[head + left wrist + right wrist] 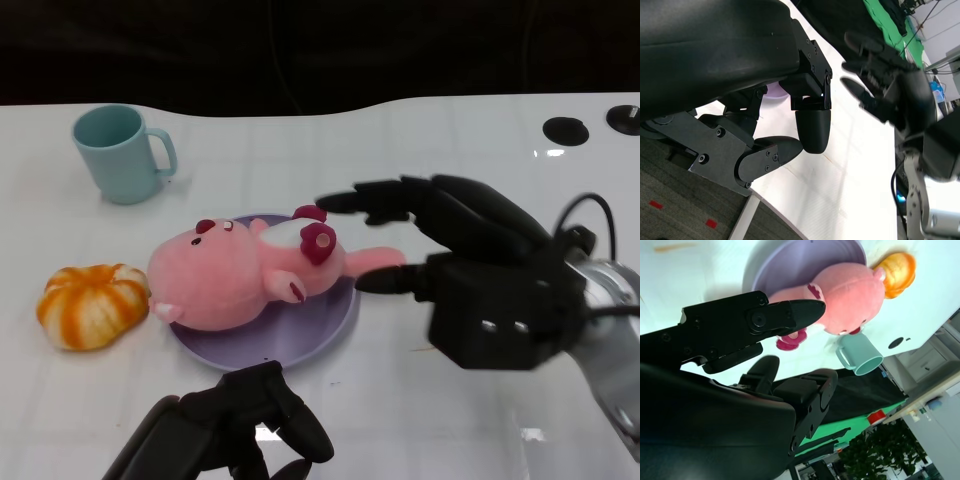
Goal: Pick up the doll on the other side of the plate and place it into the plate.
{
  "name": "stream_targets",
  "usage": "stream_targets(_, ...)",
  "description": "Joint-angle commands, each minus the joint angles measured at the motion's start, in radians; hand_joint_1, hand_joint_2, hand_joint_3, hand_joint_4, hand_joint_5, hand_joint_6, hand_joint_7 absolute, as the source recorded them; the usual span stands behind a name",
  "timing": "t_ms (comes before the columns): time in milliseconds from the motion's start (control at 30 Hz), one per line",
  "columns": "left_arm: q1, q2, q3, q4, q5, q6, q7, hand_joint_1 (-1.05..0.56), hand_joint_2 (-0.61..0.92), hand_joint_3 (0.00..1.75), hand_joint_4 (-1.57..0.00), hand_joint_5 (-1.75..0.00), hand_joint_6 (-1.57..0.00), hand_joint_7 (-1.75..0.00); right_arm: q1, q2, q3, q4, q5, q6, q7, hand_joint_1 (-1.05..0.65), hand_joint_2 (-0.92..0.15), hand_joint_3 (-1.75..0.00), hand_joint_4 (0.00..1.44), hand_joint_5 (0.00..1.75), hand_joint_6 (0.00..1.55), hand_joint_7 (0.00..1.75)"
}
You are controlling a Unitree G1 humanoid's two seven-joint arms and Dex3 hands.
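Note:
A pink plush doll (235, 275) lies on its side across the purple plate (300, 345), head toward the left; the right wrist view also shows the doll (850, 295) on the plate (790, 265). My right hand (470, 260) hovers just right of the doll with its fingers spread and nothing in them; its lowest fingertip sits close to the doll's leg. My left hand (225, 425) stays raised at the near table edge, in front of the plate, fingers curled in and holding nothing. The left wrist view shows those curled fingers (785, 135) and the right hand (890, 85) beyond.
A teal mug (120, 152) stands at the far left. An orange pumpkin toy (93, 305) lies left of the plate, close to the doll's head. Two black round holes (565, 128) mark the table's far right corner.

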Motion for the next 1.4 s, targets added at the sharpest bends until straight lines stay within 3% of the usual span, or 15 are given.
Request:
stream_targets(33, 0.000, 0.007, 0.004, 0.003, 0.003, -0.009, 0.006, -0.21, 0.66, 0.95, -0.67, -1.75, -0.65, -1.42, 0.056, -0.010, -0.047, -0.044, 0.052, -0.057, -0.025, -0.40, -0.92, -0.13, 0.59, 0.91, 0.73, 0.19)
stream_targets(133, 0.005, 0.010, 0.009, 0.001, -0.002, -0.014, 0.004, -0.21, 0.66, 0.95, -0.66, -1.74, -0.65, -1.42, 0.123, -0.038, -0.076, -0.098, 0.064, -0.112, -0.030, -0.33, -0.92, -0.10, 0.70, 1.05, 0.82, 0.24)
stream_targets(233, 0.006, 0.010, 0.013, 0.002, -0.005, -0.018, 0.004, -0.20, 0.67, 0.94, -0.65, -1.72, -0.65, -1.41, 0.178, -0.057, -0.103, -0.150, 0.077, -0.128, -0.023, -0.26, -0.92, -0.09, 0.73, 1.17, 0.88, 0.28)
stream_targets(300, 0.006, 0.010, 0.014, 0.003, -0.004, -0.019, 0.004, -0.20, 0.67, 0.94, -0.65, -1.71, -0.65, -1.41, 0.221, -0.064, -0.122, -0.191, 0.100, -0.110, -0.012, -0.22, -0.91, -0.09, 0.73, 1.17, 0.91, 0.30)
stream_targets(367, 0.005, 0.009, 0.016, 0.001, -0.008, -0.016, 0.003, -0.21, 0.67, 0.93, -0.64, -1.70, -0.66, -1.40, 0.278, -0.079, -0.144, -0.248, 0.133, -0.073, 0.017, -0.15, -0.88, -0.14, 0.78, 1.17, 0.93, 0.45)
stream_targets(400, 0.005, 0.008, 0.018, 0.000, -0.010, -0.015, 0.002, -0.21, 0.67, 0.93, -0.64, -1.70, -0.66, -1.40, 0.303, -0.090, -0.153, -0.274, 0.148, -0.056, 0.035, -0.12, -0.83, -0.26, 0.79, 1.17, 0.88, 0.60)
stream_targets(433, 0.004, 0.009, 0.020, 0.001, -0.011, -0.017, 0.002, -0.21, 0.67, 0.93, -0.64, -1.69, -0.66, -1.40, 0.326, -0.103, -0.161, -0.300, 0.159, -0.037, 0.053, -0.10, -0.71, -0.49, 0.80, 1.19, 0.83, 0.77)
stream_targets(467, 0.004, 0.011, 0.023, 0.003, -0.011, -0.023, 0.001, -0.21, 0.67, 0.93, -0.64, -1.69, -0.66, -1.40, 0.354, -0.118, -0.172, -0.332, 0.168, -0.021, 0.068, -0.08, -0.65, -0.60, 0.81, 1.22, 0.82, 0.84)
stream_targets(533, 0.004, 0.014, 0.028, 0.006, -0.011, -0.031, 0.001, -0.20, 0.67, 0.93, -0.64, -1.68, -0.66, -1.39, 0.402, -0.141, -0.194, -0.392, 0.186, 0.015, 0.093, -0.01, -0.52, -0.92, 0.84, 1.47, 0.86, 0.97)
stream_targets(667, 0.006, 0.015, 0.042, 0.012, -0.024, -0.045, -0.003, -0.20, 0.67, 0.93, -0.65, -1.68, -0.67, -1.38, 0.464, -0.168, -0.233, -0.502, 0.223, 0.096, 0.130, 0.04, -0.39, -1.22, 0.86, 1.59, 0.86, 1.13)
stream_targets(733, 0.006, 0.020, 0.053, 0.017, -0.028, -0.047, -0.008, -0.20, 0.67, 0.93, -0.64, -1.68, -0.68, -1.38, 0.496, -0.172, -0.254, -0.550, 0.249, 0.128, 0.140, 0.07, -0.35, -1.29, 0.86, 1.59, 0.86, 1.17)
stream_targets(833, 0.004, 0.028, 0.071, 0.023, -0.038, -0.049, -0.017, -0.21, 0.67, 0.93, -0.64, -1.69, -0.68, -1.39, 0.521, -0.154, -0.268, -0.595, 0.282, 0.221, 0.134, 0.11, -0.33, -1.35, 0.85, 1.58, 0.86, 1.22)
stream_targets(967, 0.008, 0.039, 0.090, 0.031, -0.057, -0.056, -0.023, -0.22, 0.68, 0.91, -0.65, -1.70, -0.67, -1.38, 0.521, -0.144, -0.261, -0.586, 0.291, 0.252, 0.123, 0.12, -0.30, -1.41, 0.84, 1.66, 0.81, 1.34)
stream_targets(1133, 0.020, 0.051, 0.110, 0.021, -0.080, -0.046, -0.032, -0.23, 0.69, 0.89, -0.67, -1.74, -0.66, -1.39, 0.502, -0.177, -0.227, -0.490, 0.253, 0.124, 0.139, 0.07, -0.28, -1.41, 0.83, 1.67, 0.80, 1.35)
stream_targets(1400, 0.033, 0.058, 0.119, 0.047, -0.095, -0.099, -0.025, -0.22, 0.71, 0.85, -0.69, -1.74, -0.65, -1.39, 0.481, -0.185, -0.192, -0.435, 0.209, 0.079, 0.139, 0.00, -0.23, -1.44, 0.86, 1.71, 0.83, 1.33)
